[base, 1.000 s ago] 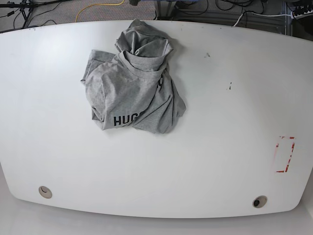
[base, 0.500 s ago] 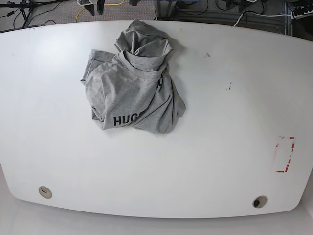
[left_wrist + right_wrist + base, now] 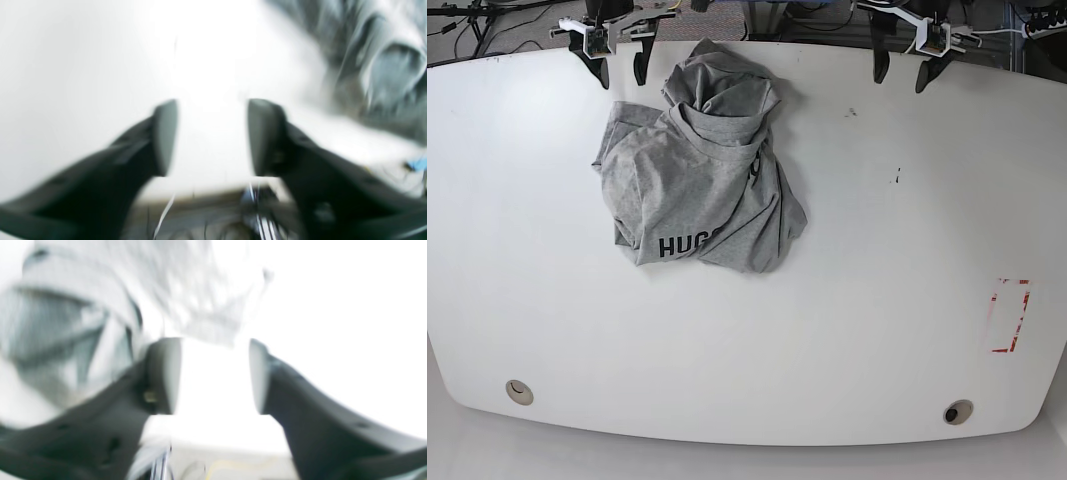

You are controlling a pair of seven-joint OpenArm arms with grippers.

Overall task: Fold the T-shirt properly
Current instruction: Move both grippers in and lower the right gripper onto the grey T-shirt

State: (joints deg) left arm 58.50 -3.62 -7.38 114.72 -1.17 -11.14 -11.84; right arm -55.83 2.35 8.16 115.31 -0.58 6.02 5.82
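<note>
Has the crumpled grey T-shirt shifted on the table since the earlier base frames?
No. The crumpled grey T-shirt lies in the same spot and shape relative to the small dark marks on the white table; only the grippers have entered at the far edge.

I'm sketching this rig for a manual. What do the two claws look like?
Both match: the left claw and right claw each have two dark, nearly black fingers that curve inward and end in flat, rounded grey pads. From the base view, white housings sit above the dark fingers. No markings are readable; the wrist views are blurred.

Overhead base; wrists facing table (image 3: 847, 330)
</note>
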